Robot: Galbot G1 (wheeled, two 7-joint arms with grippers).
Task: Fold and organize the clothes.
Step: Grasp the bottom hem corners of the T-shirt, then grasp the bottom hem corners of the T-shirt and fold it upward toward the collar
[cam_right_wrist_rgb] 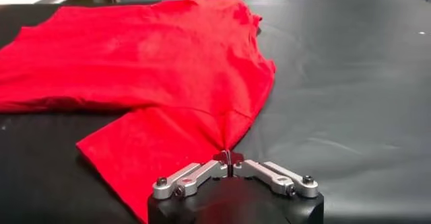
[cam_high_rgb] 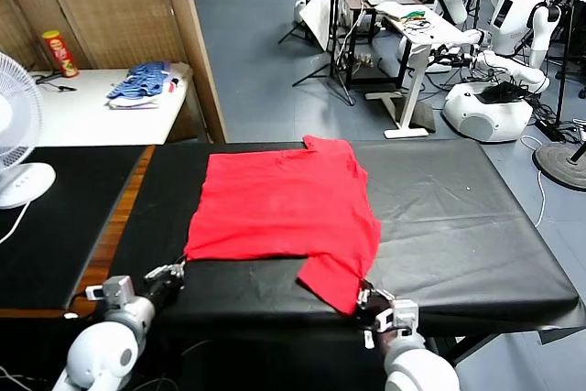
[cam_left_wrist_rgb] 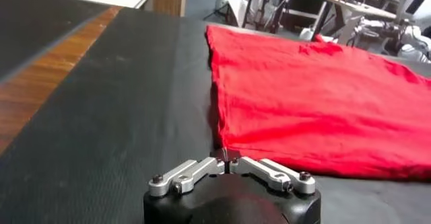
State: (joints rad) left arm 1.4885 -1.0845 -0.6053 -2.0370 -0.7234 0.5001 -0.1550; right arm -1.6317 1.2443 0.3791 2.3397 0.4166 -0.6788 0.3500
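The clothes are one bright red T-shirt (cam_high_rgb: 284, 203), spread flat on the black table (cam_high_rgb: 458, 217) with its plain side up. One sleeve (cam_high_rgb: 334, 276) lies toward the table's front edge. My left gripper (cam_high_rgb: 174, 272) sits at the shirt's near left corner (cam_left_wrist_rgb: 225, 144) with its jaws shut on that corner. My right gripper (cam_high_rgb: 364, 298) is at the near right, beside the sleeve. In the right wrist view the red fabric (cam_right_wrist_rgb: 202, 77) narrows to a point between the shut fingertips of the right gripper (cam_right_wrist_rgb: 229, 157). The left gripper (cam_left_wrist_rgb: 227, 157) shows closed linkages.
A white fan (cam_high_rgb: 14, 135) stands at the far left. A side table (cam_high_rgb: 92, 116) behind it carries a blue striped pile (cam_high_rgb: 142, 82) and a chip can (cam_high_rgb: 59, 52). A wooden strip (cam_high_rgb: 114, 226) runs along the black cover's left side. White robots (cam_high_rgb: 499, 70) stand back right.
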